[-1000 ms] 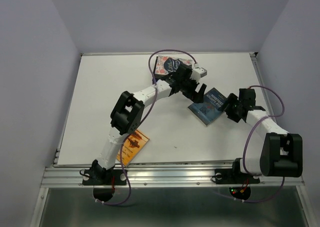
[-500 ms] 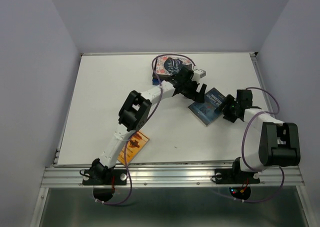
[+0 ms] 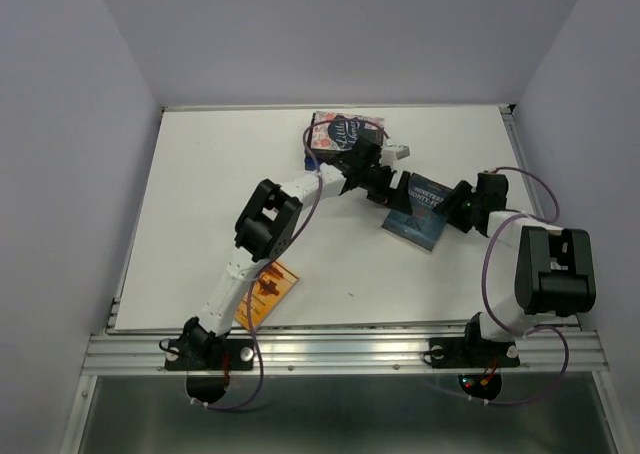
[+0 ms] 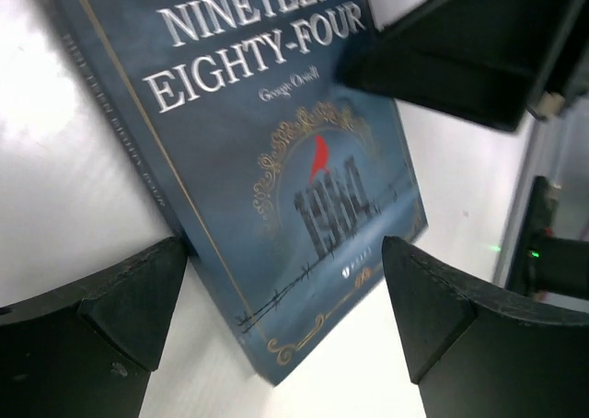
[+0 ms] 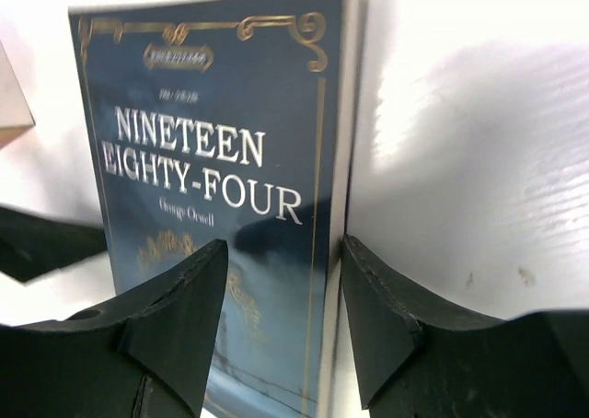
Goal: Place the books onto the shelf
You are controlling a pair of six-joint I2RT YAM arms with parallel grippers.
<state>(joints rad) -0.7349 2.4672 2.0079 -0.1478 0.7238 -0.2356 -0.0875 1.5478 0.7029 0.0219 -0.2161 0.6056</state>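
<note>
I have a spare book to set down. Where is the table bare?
Bare: the left strip between the table edge and the left arm; the near middle between the orange book, blue book and front rail. Crowded: the far middle, where the right arm meets the left at the blue book, beside the patterned book.

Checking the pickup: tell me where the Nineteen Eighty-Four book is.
Top view: the Nineteen Eighty-Four book lies right of centre, between the left end effector and the right end effector.
</note>
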